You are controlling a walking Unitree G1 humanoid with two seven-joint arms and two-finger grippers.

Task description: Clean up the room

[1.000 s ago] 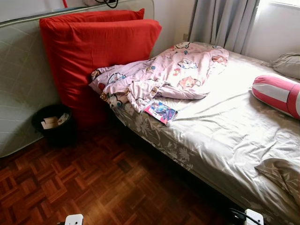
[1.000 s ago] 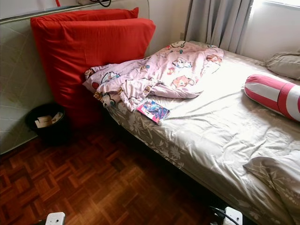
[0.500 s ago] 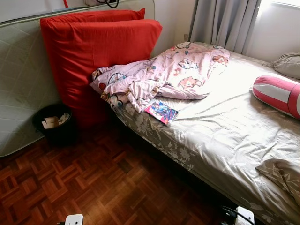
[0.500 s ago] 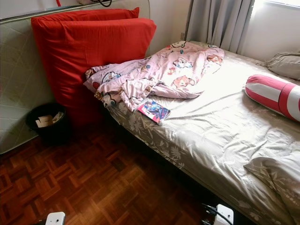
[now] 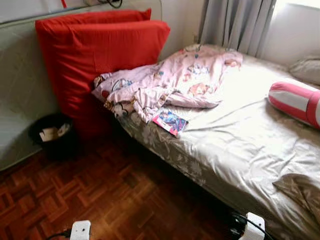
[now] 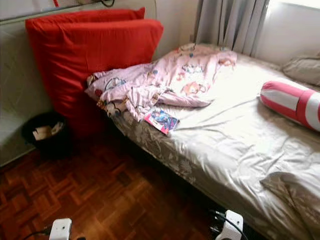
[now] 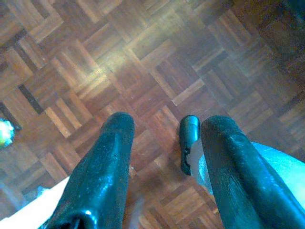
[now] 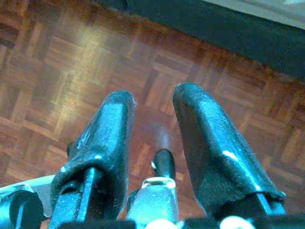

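Note:
A crumpled pink cartoon-print blanket (image 5: 170, 80) lies across the foot end of the bed (image 5: 240, 145), spilling against two big red cushions (image 5: 95, 55). A small colourful book (image 5: 170, 122) rests on the beige sheet near the bed's edge, just below the blanket. A red-and-white striped bolster (image 5: 295, 100) lies at the right. My left gripper (image 7: 164, 131) hangs open above the parquet floor, holding nothing. My right gripper (image 8: 152, 102) is also open over the floor, close to the dark bed base. Both wrists (image 5: 80, 231) (image 5: 252, 227) show at the bottom edge of the eye views.
A black waste bin (image 5: 52, 137) with paper in it stands on the parquet floor (image 5: 110, 200) beside the red cushions. A mattress (image 5: 20, 95) leans on the wall behind. Grey curtains (image 5: 235, 22) hang at the back. A beige pillow (image 5: 306, 70) sits far right.
The whole picture has shifted slightly and blurred, so the camera moved. Both wrists show a little higher at the bottom edge. The bed's things lie as before.

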